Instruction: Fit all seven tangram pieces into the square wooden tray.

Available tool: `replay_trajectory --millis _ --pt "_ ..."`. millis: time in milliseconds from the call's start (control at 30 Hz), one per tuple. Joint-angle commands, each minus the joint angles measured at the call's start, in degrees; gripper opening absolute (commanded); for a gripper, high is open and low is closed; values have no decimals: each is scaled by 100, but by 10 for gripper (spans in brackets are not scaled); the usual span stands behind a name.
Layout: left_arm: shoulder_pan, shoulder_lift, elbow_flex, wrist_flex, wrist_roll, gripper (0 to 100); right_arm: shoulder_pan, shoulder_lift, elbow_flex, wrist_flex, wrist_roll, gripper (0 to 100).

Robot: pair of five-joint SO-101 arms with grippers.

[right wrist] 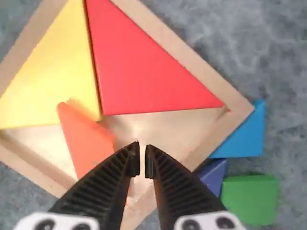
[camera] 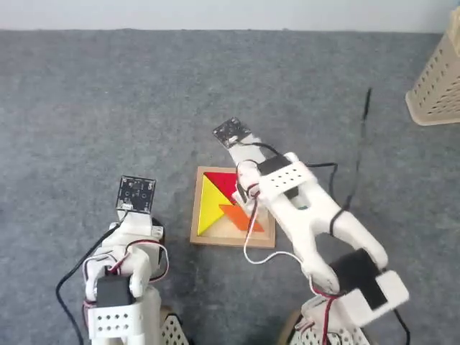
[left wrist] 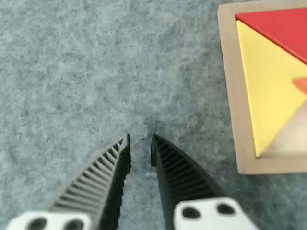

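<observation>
Both right gripper (right wrist: 142, 151) jaws nearly together, empty, over bare tray (right wrist: 240, 109) floor, just beside orange parallelogram (right wrist: 86, 141); red triangle (right wrist: 139, 72), yellow triangle (right wrist: 48, 81) seated beyond. Blue piece (right wrist: 244, 136), dark-blue piece (right wrist: 213, 175), green piece (right wrist: 252, 199) outside tray corner on table (right wrist: 268, 48). Left gripper (left wrist: 140, 141) slightly apart, tray near.

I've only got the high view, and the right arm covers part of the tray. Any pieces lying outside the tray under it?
Observer: Yes: a blue piece, a dark blue piece and a green piece lie on the carpet by the tray's corner.
Operator: Is the right gripper carrying anything?
Observer: No, it is shut and empty over bare tray floor beside the orange parallelogram.
Operator: And the left one?
Observer: The left gripper is slightly open, empty, over carpet beside the tray.
</observation>
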Motion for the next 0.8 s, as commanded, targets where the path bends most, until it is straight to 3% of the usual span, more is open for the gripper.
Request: replay_trajectory --millis 0,200,500,767 --pt "9 -123 -48 0 44 71 -426 31 -132 -110 -62 27" --pt "9 -123 -48 0 44 71 -963 57 -114 -57 -62 27" --pt "9 -123 -48 0 44 71 -523 -532 -79 180 -97 27" --pt "9 -123 -48 0 44 71 -1095 -295 475 -295 -70 27"
